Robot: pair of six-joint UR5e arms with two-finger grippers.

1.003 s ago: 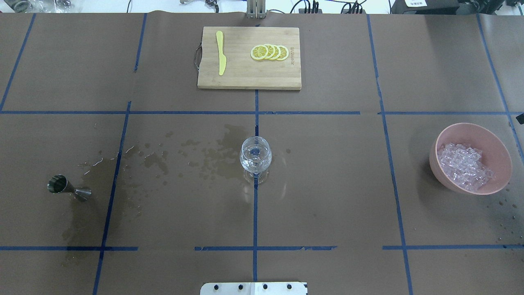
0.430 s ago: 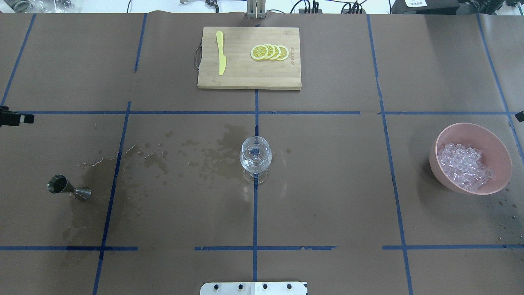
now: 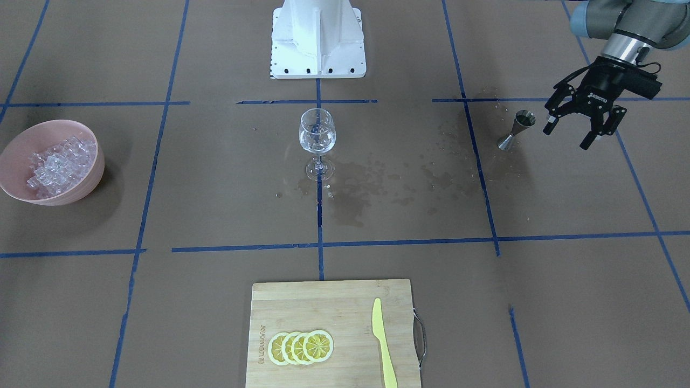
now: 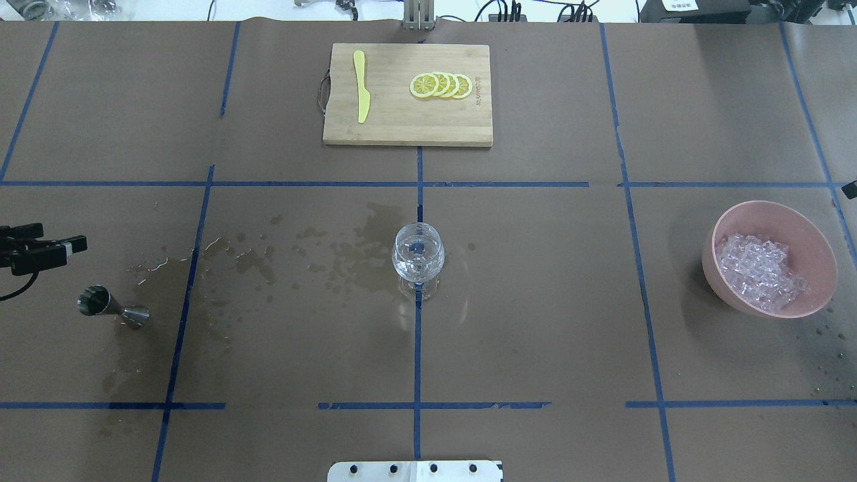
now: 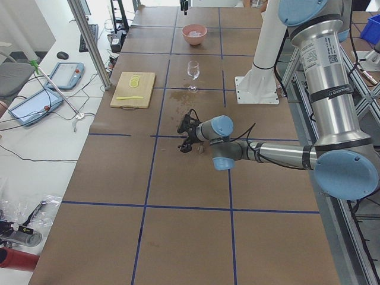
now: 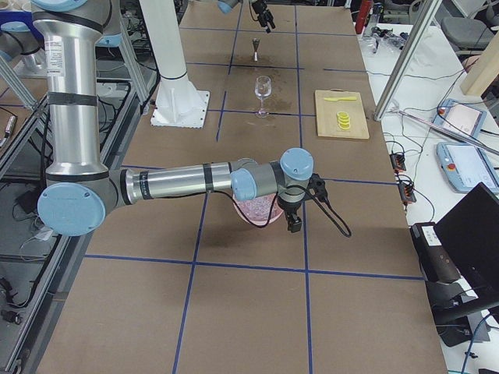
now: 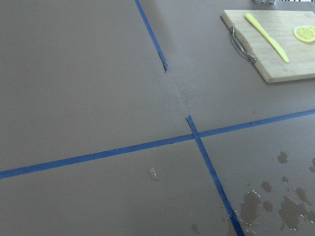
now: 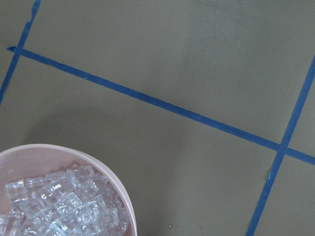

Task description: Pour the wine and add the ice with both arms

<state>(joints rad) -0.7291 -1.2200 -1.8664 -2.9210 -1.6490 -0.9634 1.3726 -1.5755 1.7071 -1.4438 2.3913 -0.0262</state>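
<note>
1. Exterior front-facing view: my left gripper (image 3: 566,137) hangs above the table with its two black fingers spread apart and nothing between them; it is just beside the small steel double-cone jigger (image 3: 516,129), not touching it.
2. That jigger stands upright on the brown paper-covered table (image 3: 566,302), at the edge of a patch of dark wet stains (image 3: 377,178); I cannot tell whether anything is in its cup.
3. A clear stemmed wine glass (image 3: 317,132) stands at the middle of the table on a blue tape line (image 3: 319,226), well apart from both my grippers; a little clear wine (image 3: 317,145) lies low in its bowl.
4. The ice (image 3: 56,164), many small glassy cubes, is heaped in a round pink bowl (image 3: 75,191) at my right end of the table.
5. My right gripper (image 6: 295,220) points down just beside that bowl; only the exterior right view shows it properly, and its fingers are spread wide apart; its wrist camera looks down on the bowl's rim and the ice.
6. Across the table lies a bamboo cutting board (image 3: 334,307); on it are four overlapping lemon slices (image 3: 301,347) and a yellow plastic knife (image 3: 384,345), apart from each other.
</note>
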